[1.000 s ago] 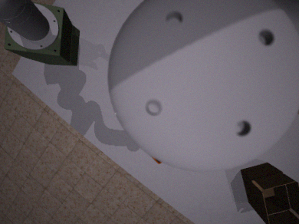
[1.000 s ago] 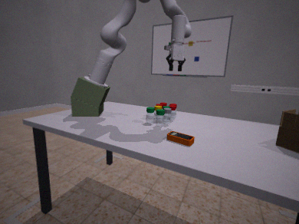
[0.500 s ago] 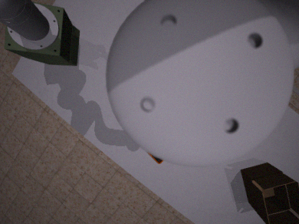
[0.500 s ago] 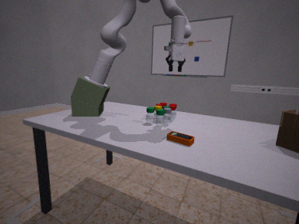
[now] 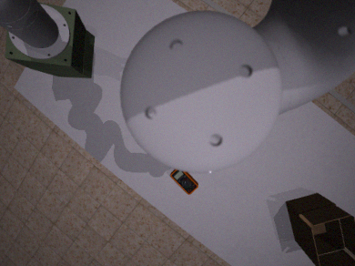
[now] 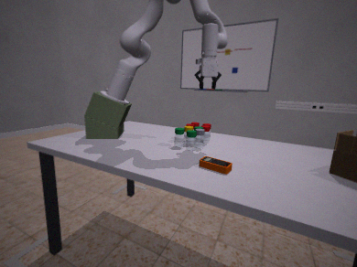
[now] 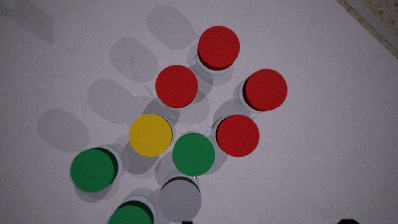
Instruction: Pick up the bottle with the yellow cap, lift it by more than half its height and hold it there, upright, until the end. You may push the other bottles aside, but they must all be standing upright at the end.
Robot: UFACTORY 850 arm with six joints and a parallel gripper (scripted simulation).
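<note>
The bottle with the yellow cap (image 7: pixel 150 135) stands upright in a tight cluster of bottles on the white table; it also shows in the exterior view (image 6: pixel 189 128). Around it stand several red-capped bottles (image 7: pixel 176 86), three green-capped ones (image 7: pixel 193 154) and a grey-capped one (image 7: pixel 179 199). My gripper (image 6: pixel 207 85) hangs open and empty high above the cluster, fingers pointing down. In the top view the arm's round joint (image 5: pixel 200 91) hides the bottles.
An orange handheld meter (image 6: pixel 215 165) lies on the table in front of the cluster, also in the overhead view (image 5: pixel 184 181). A brown cardboard box (image 6: pixel 344 155) stands at the right end. The arm's green base block (image 6: pixel 106 115) sits at the left.
</note>
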